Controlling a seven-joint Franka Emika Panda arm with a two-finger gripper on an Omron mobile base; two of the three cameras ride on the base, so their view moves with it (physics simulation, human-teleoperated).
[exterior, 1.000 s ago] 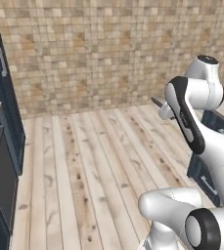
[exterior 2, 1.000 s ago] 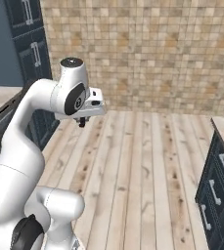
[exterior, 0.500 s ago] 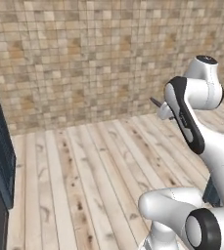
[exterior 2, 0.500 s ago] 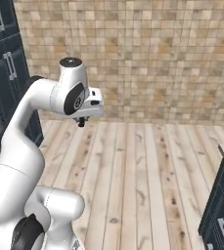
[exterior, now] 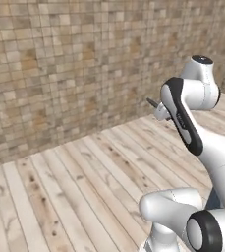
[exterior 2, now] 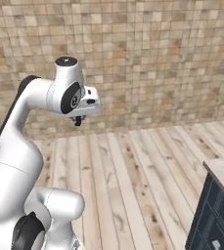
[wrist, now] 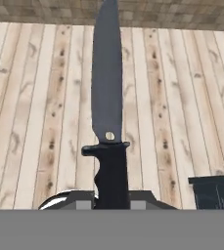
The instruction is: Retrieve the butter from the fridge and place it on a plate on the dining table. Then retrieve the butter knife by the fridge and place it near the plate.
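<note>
While the base faced plank floor (exterior: pixel 84 187) and tiled wall (exterior 2: pixel 157 58), the gripper (wrist: pixel 112 193) was clamped on the butter knife (wrist: pixel 107 97) handle; carrying it level would avoid slipping.

The butter knife (wrist: pixel 107 97) has a long, dark grey blade tapering to a point, a small hole near the blade's base, a short black crossguard and a black handle. In the hand view it points straight away from the camera, blade up the middle of the picture, high over the plank floor. Its handle runs down between the claw's (wrist: pixel 111 197) fingers, which are closed on it. In the left base view its tip (exterior: pixel 152 103) pokes out beside the wrist.
</note>
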